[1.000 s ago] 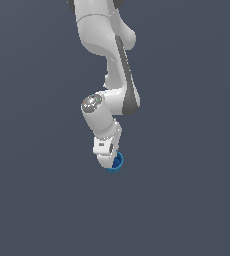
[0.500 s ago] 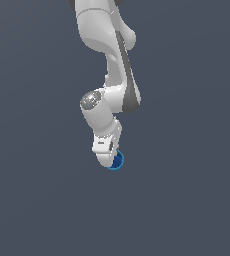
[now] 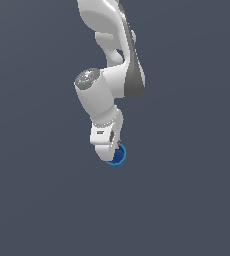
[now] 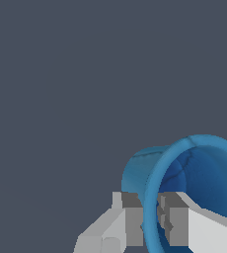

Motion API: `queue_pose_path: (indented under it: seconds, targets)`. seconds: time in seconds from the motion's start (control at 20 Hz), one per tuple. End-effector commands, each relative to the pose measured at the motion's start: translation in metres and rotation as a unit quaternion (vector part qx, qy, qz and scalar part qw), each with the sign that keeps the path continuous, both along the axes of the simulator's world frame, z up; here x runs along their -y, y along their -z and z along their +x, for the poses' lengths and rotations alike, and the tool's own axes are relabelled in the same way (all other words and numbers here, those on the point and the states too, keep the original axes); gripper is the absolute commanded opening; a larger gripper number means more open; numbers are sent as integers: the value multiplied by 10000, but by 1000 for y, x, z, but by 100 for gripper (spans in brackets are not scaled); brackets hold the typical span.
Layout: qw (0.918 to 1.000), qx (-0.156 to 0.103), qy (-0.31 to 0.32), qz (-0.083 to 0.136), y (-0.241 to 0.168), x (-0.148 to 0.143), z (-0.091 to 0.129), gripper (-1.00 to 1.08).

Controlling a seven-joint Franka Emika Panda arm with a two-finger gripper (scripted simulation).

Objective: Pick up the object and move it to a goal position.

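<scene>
We have our gripper (image 4: 151,220) pinched on the wall of the cup (image 4: 199,168), which peeks out at its five o'clock, so only carrying to the unseen goal remains

A plain, dark slate-grey surface (image 3: 32,200) is filling the whole exterior view, running unbroken from edge to edge with no seam, line or marking showing on it. The same flat grey expanse (image 4: 56,89) is taking up most of the wrist view, evenly lit and without texture. Whether it is a table, a floor or only a backdrop cannot be told from either picture. The same even grey is showing low in the exterior view; nothing else is lying on it.
</scene>
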State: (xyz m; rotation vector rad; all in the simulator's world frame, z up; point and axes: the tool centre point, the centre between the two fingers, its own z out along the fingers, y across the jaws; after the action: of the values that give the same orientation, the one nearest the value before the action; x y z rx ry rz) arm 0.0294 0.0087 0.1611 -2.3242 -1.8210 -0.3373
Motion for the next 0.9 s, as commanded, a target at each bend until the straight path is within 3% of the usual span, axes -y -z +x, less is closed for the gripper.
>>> queue_pose_path:
  seconds: [0.0, 0.85]
  targets:
    - [10000, 17, -4, -4, -28, -1, 4, -100]
    - [10000, 16, 1, -2, -209, -6, 33, -100]
